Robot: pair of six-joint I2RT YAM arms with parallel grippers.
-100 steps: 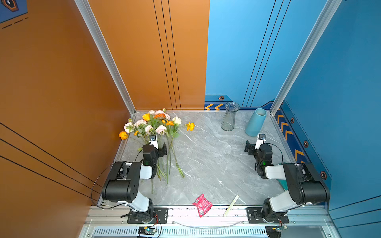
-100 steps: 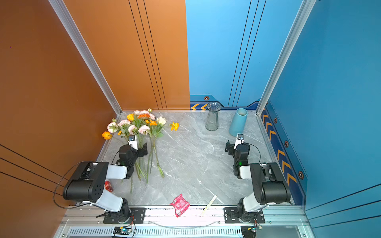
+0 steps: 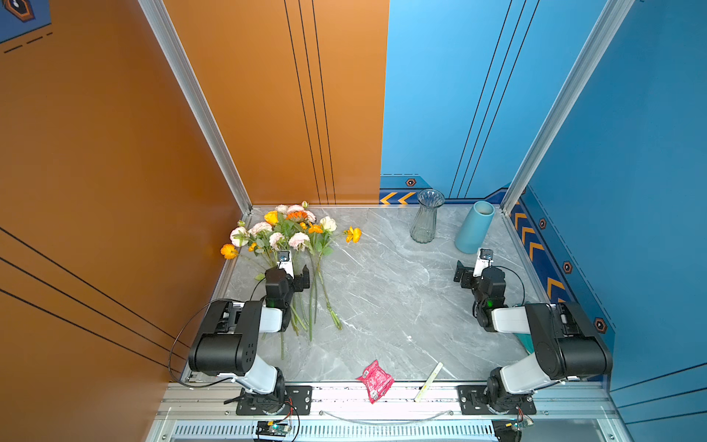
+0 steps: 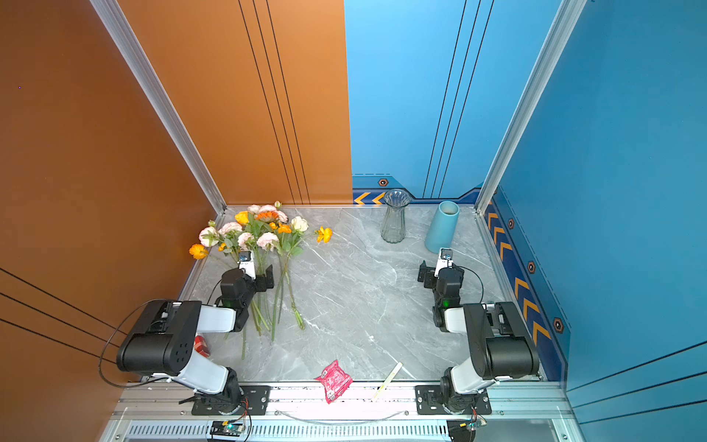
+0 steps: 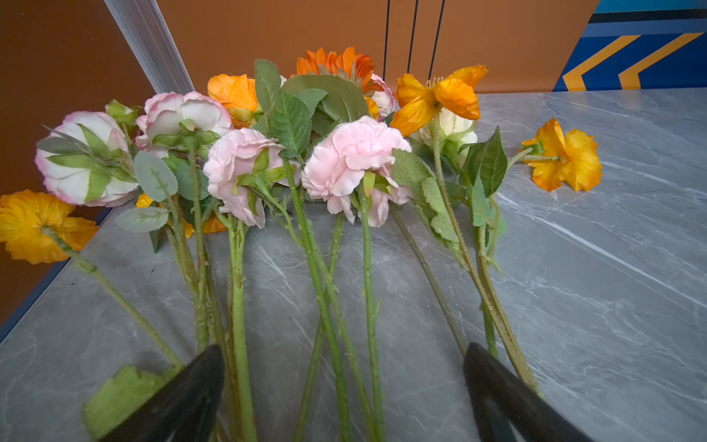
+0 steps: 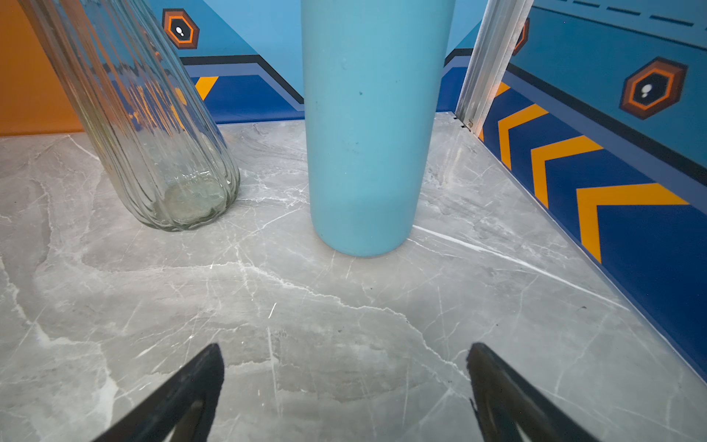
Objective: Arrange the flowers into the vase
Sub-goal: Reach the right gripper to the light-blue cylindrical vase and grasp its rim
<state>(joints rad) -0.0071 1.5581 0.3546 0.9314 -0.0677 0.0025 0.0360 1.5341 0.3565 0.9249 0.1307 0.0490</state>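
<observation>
flowers [image 3: 290, 233] lie bunched on table [image 3: 382, 287] far left, stems pointing nearward for easy grabbing | left pincer [image 5: 344, 350] wide apart over stems, empty | right pincer [image 6: 344, 348] wide apart, empty, facing blue vase [image 6: 367, 134]

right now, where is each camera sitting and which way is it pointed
Top views: high over the near edge, looking down on the table; left arm and right arm both show.
Left wrist: low on the left arm, facing the flowers and orange wall; open left gripper shows, stems between its tips.
Right wrist: low on the right arm, facing the glass vase and blue vase; open right gripper shows.
Shared: flowers in top and left wrist views, both vases in top and right wrist views.
</observation>
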